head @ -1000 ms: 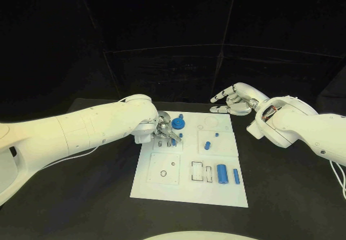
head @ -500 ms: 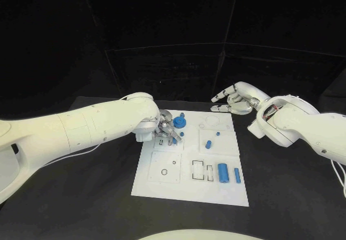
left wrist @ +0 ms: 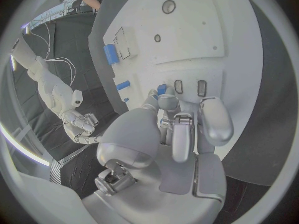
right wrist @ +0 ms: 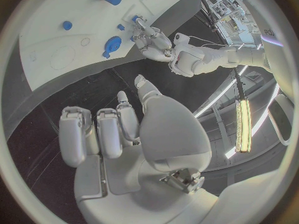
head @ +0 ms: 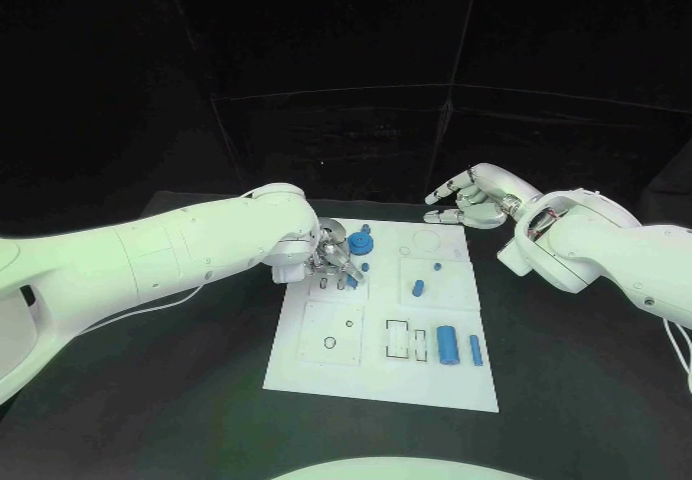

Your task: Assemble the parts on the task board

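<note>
**Small blue peg pinched over the board's far-left slots**

You have a small blue part (left wrist: 161,89) pinched at the fingertips of your left hand (head: 329,262), right above the pair of narrow slots (left wrist: 189,87) on the task board (head: 378,375). Judge it a light, rigid plastic peg: it should not bend, but it is smooth and short, so it could twist or slip out of a loose pinch. Hold it by its upper end so the lower end stays free to enter a slot; the fingers hide how much of it sticks out.

Just beside that hand, toward the board's far edge, stands the blue gear-shaped part (head: 358,243). Further along the board, toward its right side, lie a short blue piece (head: 415,290), then a larger blue cylinder (head: 447,346) and a slim blue bar (head: 475,350) near the board's near edge.

Your right hand (head: 473,200) hovers past the board's far-right corner, holding nothing, fingers loosely curled and slightly apart.
</note>
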You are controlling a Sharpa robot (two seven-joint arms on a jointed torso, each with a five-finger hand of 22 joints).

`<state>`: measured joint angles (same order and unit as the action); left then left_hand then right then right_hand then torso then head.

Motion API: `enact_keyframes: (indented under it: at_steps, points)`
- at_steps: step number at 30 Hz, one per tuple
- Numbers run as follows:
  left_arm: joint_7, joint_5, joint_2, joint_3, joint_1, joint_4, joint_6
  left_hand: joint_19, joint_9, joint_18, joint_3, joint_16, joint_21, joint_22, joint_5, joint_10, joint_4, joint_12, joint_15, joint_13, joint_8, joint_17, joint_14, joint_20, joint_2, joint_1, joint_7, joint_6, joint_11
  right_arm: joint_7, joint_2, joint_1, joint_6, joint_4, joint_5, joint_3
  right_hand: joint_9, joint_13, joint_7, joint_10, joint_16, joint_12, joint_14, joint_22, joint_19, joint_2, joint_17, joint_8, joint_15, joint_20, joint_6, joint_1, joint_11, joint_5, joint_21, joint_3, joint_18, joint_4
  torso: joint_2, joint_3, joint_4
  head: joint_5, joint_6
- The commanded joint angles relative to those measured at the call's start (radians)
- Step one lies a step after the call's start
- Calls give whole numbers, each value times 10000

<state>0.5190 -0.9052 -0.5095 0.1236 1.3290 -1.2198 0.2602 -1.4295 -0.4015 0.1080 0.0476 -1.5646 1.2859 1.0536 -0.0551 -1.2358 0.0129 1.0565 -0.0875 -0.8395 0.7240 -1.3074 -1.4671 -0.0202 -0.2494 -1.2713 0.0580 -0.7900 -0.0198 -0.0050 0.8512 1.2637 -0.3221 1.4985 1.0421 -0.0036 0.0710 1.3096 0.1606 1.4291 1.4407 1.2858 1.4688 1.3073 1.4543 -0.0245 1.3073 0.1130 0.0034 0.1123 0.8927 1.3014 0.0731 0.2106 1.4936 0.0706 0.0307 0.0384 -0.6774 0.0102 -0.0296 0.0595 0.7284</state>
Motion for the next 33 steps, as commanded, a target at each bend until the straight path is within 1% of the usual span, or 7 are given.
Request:
enact_keyframes:
  at_steps: [1,5,11,12,21,25,33]
  points:
    - [-215,436,-89,0,1,-90,-106,15,1,-127,-2934,-3,-44,11,-39,90,2107,-111,106,161,109,-2501,-1006,-54,393,709,69,-1,30,-49,-7,21,113,-7,84,7,-9,470,14,21,-17,28,474,1169,9,100,73,54,-60,-29,72,13,-13,-56,-49,-23,77,-9,-1,7,-16,16,14]
    - [-378,684,-253,0,0,-223,-533,1,-85,-116,-4862,10,-51,39,-124,-9,2235,-77,118,259,337,-2472,-1000,-38,1029,1587,69,-30,32,-61,-4,21,124,-18,89,7,-9,472,14,22,-23,30,472,1172,12,100,62,55,-60,-29,73,13,-13,-60,-47,-26,76,-9,2,-12,-22,42,8]
    - [-697,961,-602,3,-3,-589,-1139,-33,-193,-143,-6301,-5,-28,112,-264,-173,2076,42,59,230,574,-2504,-1008,-51,1622,2033,42,-35,10,-60,-6,21,145,-37,91,6,-9,472,14,22,-23,31,472,1169,10,100,63,56,-60,-29,74,13,-13,-61,-49,-27,77,-8,5,2,-24,49,-3]
    - [-746,1015,-682,4,-5,-673,-1256,-48,-244,-150,-6746,-13,-10,150,-282,-225,1950,92,53,209,678,-2521,-1012,-41,1807,2143,39,-25,-1,-59,-7,21,149,-41,91,6,-8,472,14,23,-23,32,473,1162,4,101,64,57,-60,-30,76,14,-13,-63,-53,-29,79,-8,10,7,-28,57,-16]
    - [-1018,1143,-1265,16,-44,-1260,-2226,-81,-328,-164,-7282,-37,36,245,-365,-349,1786,248,26,74,845,-2576,-1024,-25,2128,2197,0,4,-9,-61,29,21,155,-51,92,6,-8,472,14,23,-23,32,473,1162,4,101,64,57,-60,-30,76,14,-13,-63,-53,-29,79,-8,16,-2,-59,98,-9]
    - [-911,1001,-1525,23,-138,-1589,-2551,-99,-349,-175,-7401,-45,68,304,-384,-401,1746,315,21,2,891,-2594,-1029,-20,2212,2193,-8,0,-17,-67,36,21,160,-59,92,5,-8,462,13,17,-31,19,470,1162,4,103,49,61,-60,-30,81,15,-13,-64,-54,-33,79,-8,15,-10,-55,140,12]
    - [-693,247,-1653,33,-290,-1847,-3050,-119,-373,-187,-7515,-58,104,370,-381,-478,1680,416,19,-110,947,-2625,-1035,-18,2294,2198,-20,-17,-26,-39,39,21,191,-91,92,5,-16,413,14,-17,-61,-42,465,1114,-29,94,9,60,-63,-35,57,1,-13,96,-85,-119,91,15,12,0,-93,116,9]
